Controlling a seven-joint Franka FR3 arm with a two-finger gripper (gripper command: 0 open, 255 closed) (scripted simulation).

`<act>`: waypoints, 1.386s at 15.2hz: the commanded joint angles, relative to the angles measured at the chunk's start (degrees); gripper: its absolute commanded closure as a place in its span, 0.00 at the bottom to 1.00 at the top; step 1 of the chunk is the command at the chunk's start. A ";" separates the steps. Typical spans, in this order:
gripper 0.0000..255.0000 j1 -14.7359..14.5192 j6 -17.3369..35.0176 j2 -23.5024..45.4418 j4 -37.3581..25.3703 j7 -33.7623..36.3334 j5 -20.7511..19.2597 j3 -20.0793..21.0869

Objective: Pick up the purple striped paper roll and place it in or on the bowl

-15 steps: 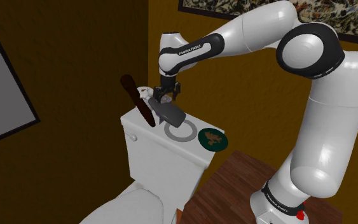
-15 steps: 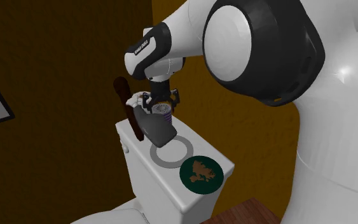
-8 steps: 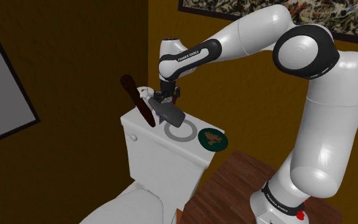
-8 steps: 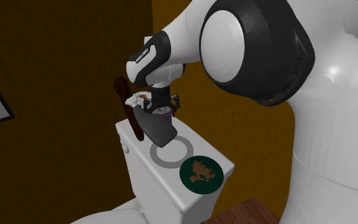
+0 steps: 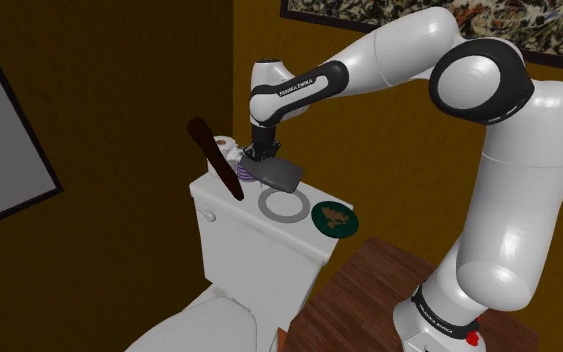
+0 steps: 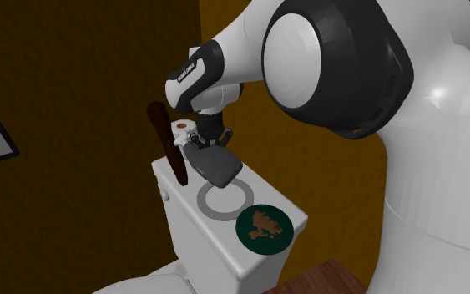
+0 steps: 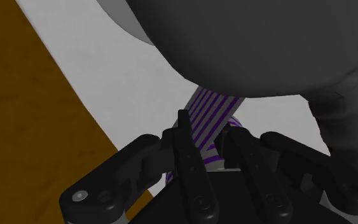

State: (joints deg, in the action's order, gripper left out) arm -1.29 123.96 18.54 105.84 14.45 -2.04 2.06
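Because the paper roll (image 7: 212, 108), resting on the toilet tank (image 5: 259, 240) beside the dark bowl (image 5: 280, 175), is light, soft and crushable, you squeeze only gently across its striped side, where the gripper (image 7: 208, 147) clasps it.

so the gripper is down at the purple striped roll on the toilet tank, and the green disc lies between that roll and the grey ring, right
Not quite: in the shoulder view the grey ring lies between the purple striped roll and the green disc. The gripper is down at that roll on the toilet tank.
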 commanded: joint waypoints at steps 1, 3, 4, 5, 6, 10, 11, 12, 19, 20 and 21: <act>1.00 0.02 -0.09 0.23 0.02 0.01 -0.03 -0.04; 1.00 0.02 -0.16 0.28 -0.10 -0.01 -0.02 -0.04; 1.00 0.02 -0.13 0.22 -0.02 0.00 -0.02 -0.04; 1.00 0.00 -0.07 0.21 0.07 0.03 -0.03 -0.03; 1.00 0.05 -0.10 0.07 0.17 -0.03 -0.02 -0.05; 1.00 0.06 -2.75 -1.30 -1.12 -0.13 0.08 -0.01; 1.00 0.07 -3.42 -1.61 -1.47 -0.16 0.10 -0.01; 1.00 0.07 -4.09 -1.92 -1.84 -0.18 0.13 0.00; 1.00 0.08 -8.89 -3.79 -4.77 -0.34 0.27 0.04; 1.00 0.08 -9.59 -4.01 -5.24 -0.36 0.29 0.05; 1.00 0.08 -10.29 -4.21 -5.76 -0.38 0.30 0.05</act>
State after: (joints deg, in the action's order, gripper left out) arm -1.16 114.25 14.66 100.37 14.00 -1.75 2.08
